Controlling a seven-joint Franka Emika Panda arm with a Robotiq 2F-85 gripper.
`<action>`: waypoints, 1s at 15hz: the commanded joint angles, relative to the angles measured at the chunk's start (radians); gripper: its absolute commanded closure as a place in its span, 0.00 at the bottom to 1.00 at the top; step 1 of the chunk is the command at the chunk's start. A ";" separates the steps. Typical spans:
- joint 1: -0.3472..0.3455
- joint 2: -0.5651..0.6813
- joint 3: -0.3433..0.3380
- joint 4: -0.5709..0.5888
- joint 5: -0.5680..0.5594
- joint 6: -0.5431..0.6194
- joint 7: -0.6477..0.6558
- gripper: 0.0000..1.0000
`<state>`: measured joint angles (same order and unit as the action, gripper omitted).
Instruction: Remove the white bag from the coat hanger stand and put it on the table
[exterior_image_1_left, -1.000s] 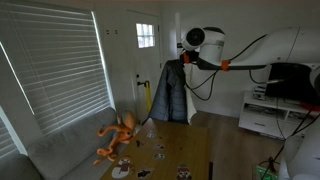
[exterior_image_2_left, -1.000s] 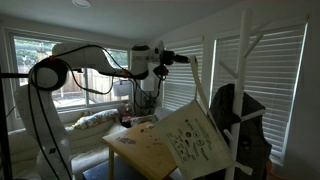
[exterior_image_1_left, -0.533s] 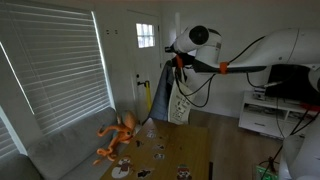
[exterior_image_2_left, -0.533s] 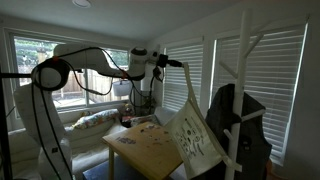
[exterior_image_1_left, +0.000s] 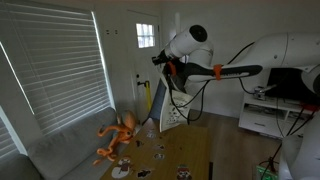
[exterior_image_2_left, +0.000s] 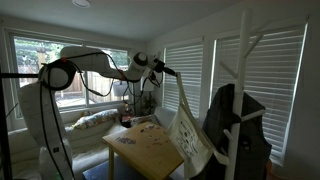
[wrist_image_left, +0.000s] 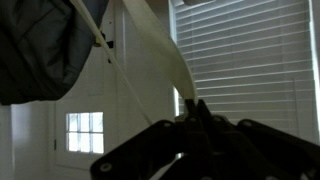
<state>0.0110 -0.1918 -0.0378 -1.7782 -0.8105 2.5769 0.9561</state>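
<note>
1. Since 1 s ago: pincer (exterior_image_2_left: 159, 69) has pulled away from coat hanger stand (exterior_image_2_left: 243, 50); white bag (exterior_image_2_left: 190, 135) now hangs at a slant.
2. Pincer clamped on the handles (wrist_image_left: 158, 48); bag dangles below it, apparently off the prongs.
3. Surface (exterior_image_2_left: 148, 152) lies below pincer, so prob. next: lower and release.
</note>
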 joint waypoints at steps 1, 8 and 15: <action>0.026 0.005 0.021 0.002 0.247 0.027 -0.186 0.99; 0.173 0.014 -0.015 0.034 0.745 -0.067 -0.505 0.99; 0.102 0.031 0.027 0.114 1.026 -0.393 -0.651 0.99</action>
<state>0.1575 -0.1834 -0.0290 -1.7223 0.1805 2.2851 0.3331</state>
